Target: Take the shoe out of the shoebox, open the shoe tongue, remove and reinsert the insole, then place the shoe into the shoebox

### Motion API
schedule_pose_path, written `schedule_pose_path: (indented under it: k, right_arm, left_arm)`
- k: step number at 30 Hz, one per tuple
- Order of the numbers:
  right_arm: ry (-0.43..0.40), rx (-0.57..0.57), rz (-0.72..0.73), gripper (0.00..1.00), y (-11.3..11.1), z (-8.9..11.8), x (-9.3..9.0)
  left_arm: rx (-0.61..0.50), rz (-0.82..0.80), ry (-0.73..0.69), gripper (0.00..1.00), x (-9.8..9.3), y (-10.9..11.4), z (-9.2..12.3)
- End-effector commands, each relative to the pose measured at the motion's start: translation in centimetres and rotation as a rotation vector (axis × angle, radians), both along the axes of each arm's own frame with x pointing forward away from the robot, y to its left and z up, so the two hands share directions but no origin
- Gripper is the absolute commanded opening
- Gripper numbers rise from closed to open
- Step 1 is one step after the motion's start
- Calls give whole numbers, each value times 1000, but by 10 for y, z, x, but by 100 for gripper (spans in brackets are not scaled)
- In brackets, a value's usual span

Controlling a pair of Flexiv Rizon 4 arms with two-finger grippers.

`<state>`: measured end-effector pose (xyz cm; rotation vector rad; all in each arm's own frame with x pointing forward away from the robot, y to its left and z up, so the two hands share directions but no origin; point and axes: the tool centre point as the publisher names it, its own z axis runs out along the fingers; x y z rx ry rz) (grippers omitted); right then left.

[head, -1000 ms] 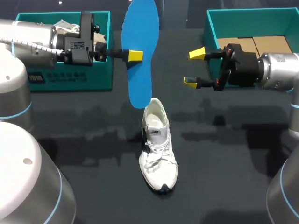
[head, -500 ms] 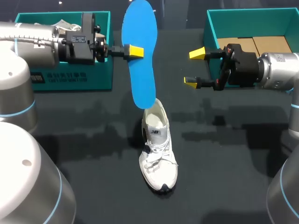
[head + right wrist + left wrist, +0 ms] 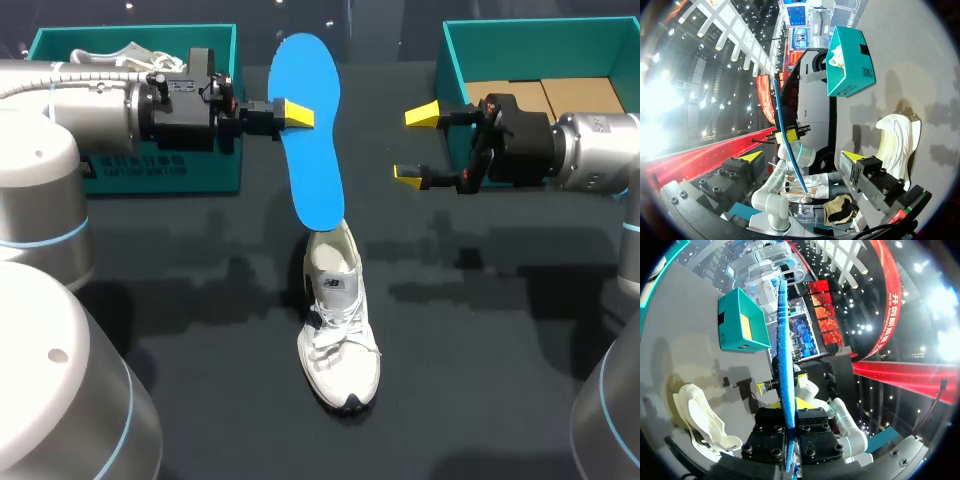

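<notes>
Centrally, insole (image 3: 312, 130) overhangs shoe (image 3: 338, 320) between left box (image 3: 215, 170) and right box (image 3: 540, 50)

Dark table (image 3: 500, 350) is carrying 3 items: white shoe (image 3: 338, 330) standing upright at ctr, toe pointing to front edge; teal box L (image 3: 215, 170) and teal box R (image 3: 540, 38) sitting at rear.

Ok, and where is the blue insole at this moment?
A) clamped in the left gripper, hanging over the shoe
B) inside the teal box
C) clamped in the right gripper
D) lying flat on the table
A: the left gripper is shut on the insole, whose lower end reaches the heel of the white shoe; the right gripper stands open, apart from it.
</notes>
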<state>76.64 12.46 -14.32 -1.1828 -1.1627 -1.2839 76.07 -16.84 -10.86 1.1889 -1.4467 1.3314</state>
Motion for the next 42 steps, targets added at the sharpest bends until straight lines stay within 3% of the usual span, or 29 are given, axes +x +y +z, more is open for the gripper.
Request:
schedule_pose_path:
  k: [1, 19, 30, 42]
  right_arm:
    - [0, -2, -1, 100, 1, 0, -1]
    - [0, -2, -1, 100, 1, 0, -1]
    - [-76, -285, -8, 100, -16, 34, -3]
    - [-92, -680, 20, 100, -14, 73, 0]
  left_arm:
    - [-15, -27, 63, 0, 5, -2, -9]
    - [-63, -14, 181, 0, -2, -10, -25]
    - [-68, 4, 197, 0, -2, -12, -28]
    - [-68, 4, 197, 0, -2, -12, -28]
